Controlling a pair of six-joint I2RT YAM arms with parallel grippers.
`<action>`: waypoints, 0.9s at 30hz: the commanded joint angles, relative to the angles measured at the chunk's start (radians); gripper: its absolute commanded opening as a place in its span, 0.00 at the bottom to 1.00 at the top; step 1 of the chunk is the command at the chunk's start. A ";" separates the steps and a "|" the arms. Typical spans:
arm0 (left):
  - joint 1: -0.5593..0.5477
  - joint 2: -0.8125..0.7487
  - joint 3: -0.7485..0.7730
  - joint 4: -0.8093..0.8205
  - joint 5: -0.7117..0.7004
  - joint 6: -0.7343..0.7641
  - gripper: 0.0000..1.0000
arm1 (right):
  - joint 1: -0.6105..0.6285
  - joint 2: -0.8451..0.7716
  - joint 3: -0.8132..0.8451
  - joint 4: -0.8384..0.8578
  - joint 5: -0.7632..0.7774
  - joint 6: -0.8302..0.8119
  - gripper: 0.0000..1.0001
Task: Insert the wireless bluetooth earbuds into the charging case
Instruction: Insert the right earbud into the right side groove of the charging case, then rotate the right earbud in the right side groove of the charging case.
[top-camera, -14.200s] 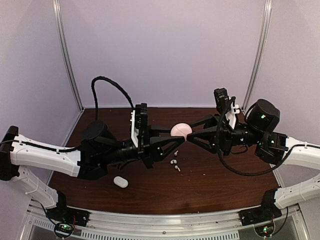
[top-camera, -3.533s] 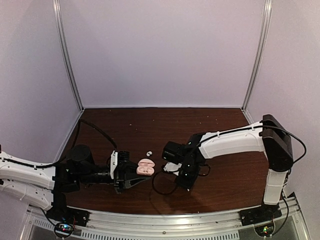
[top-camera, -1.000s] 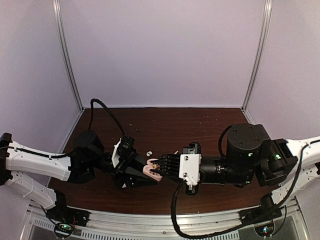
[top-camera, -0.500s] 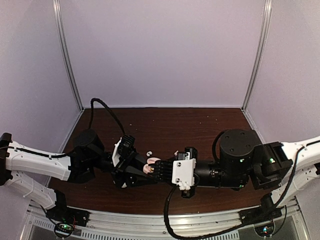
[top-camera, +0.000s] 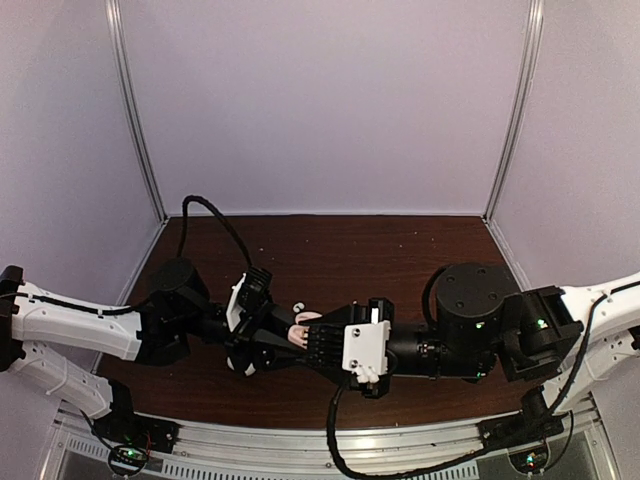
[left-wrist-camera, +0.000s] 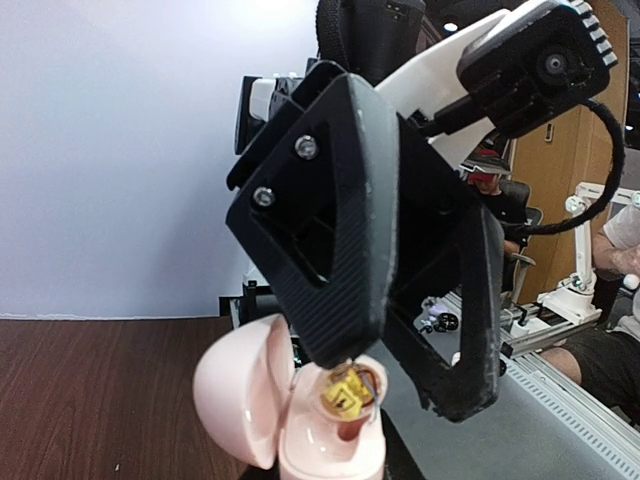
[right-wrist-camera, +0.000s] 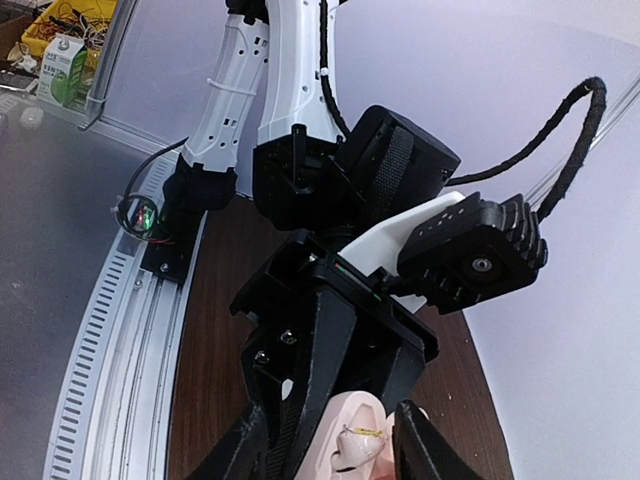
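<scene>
One pale pink, glossy, egg-shaped plastic charging case (left-wrist-camera: 300, 430) is held above the dark brown wood-grained table (top-camera: 400, 250), with its rounded lid (left-wrist-camera: 235, 390) swung open to one side. It is clamped between the two black, triangular, open-framed fingers of the left gripper (top-camera: 272, 345), which are closed narrowly on its base.

In the left wrist view, one small piece with a yellow face (left-wrist-camera: 343, 393) is seen in a well of the base. Whether it is an earbud cannot be told.

One tiny white plastic earbud (top-camera: 297, 307) is seen lying on the table just behind the case and apart from both grippers. No second loose earbud can be made out.

The right gripper (top-camera: 312, 342) is brought up against the open case from the opposite side. Its two black fingers (left-wrist-camera: 340, 230), faced with ribbed pads, are parted to a moderate width. One fingertip is set just over the well with the yellow-faced piece. Nothing is seen gripped between them.
</scene>
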 joint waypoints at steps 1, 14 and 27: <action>0.011 -0.020 0.020 -0.015 -0.069 0.047 0.00 | 0.005 -0.031 0.012 -0.010 0.004 0.021 0.47; 0.023 -0.073 -0.018 -0.063 -0.261 0.136 0.00 | -0.042 -0.126 -0.014 0.098 0.123 0.227 0.88; 0.023 -0.079 -0.018 -0.098 -0.351 0.192 0.00 | -0.225 -0.087 -0.005 0.055 0.002 0.557 1.00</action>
